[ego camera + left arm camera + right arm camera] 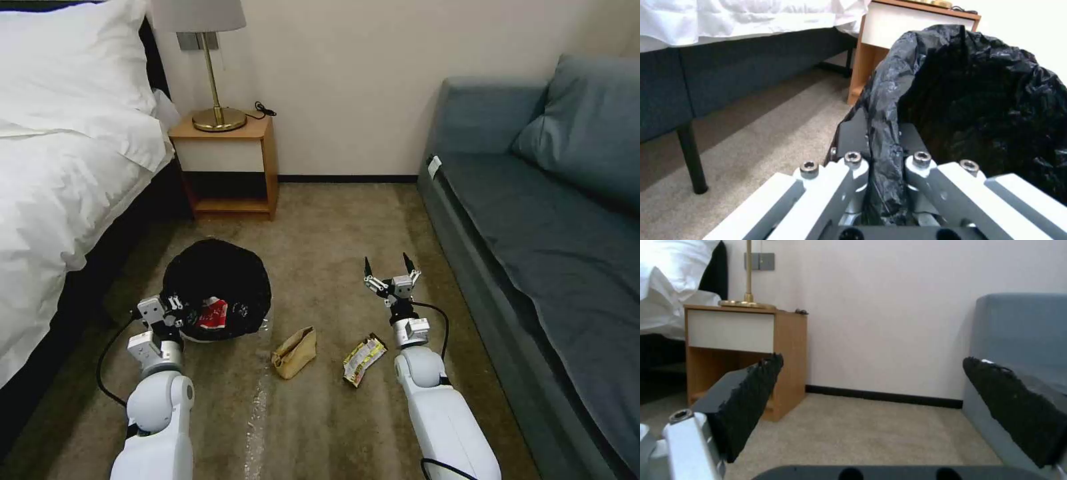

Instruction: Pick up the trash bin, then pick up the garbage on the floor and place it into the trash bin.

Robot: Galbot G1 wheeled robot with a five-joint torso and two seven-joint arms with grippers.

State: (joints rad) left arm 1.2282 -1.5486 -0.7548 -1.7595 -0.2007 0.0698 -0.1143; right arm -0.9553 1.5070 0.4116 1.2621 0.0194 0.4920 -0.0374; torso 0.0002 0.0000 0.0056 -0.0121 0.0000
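Left gripper [175,312] clamped on bag-lined rim of trash bin [217,287], mouth tilted up toward camera. Right gripper [391,277] spread wide, empty; yellow-and-black wrapper [363,359] behind jaws, long axis diagonal; tan paper bag [294,351] alongside.

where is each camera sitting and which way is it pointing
Head: high on the robot, looking forward and down at the carpet; both arms show, left gripper on the bin, right gripper open above the floor.
Left wrist: on the left arm, facing the bin's bag; its gripper clamps the rim.
Right wrist: on the right arm, low, facing the wall; open gripper.
Shared: all three show the nightstand.
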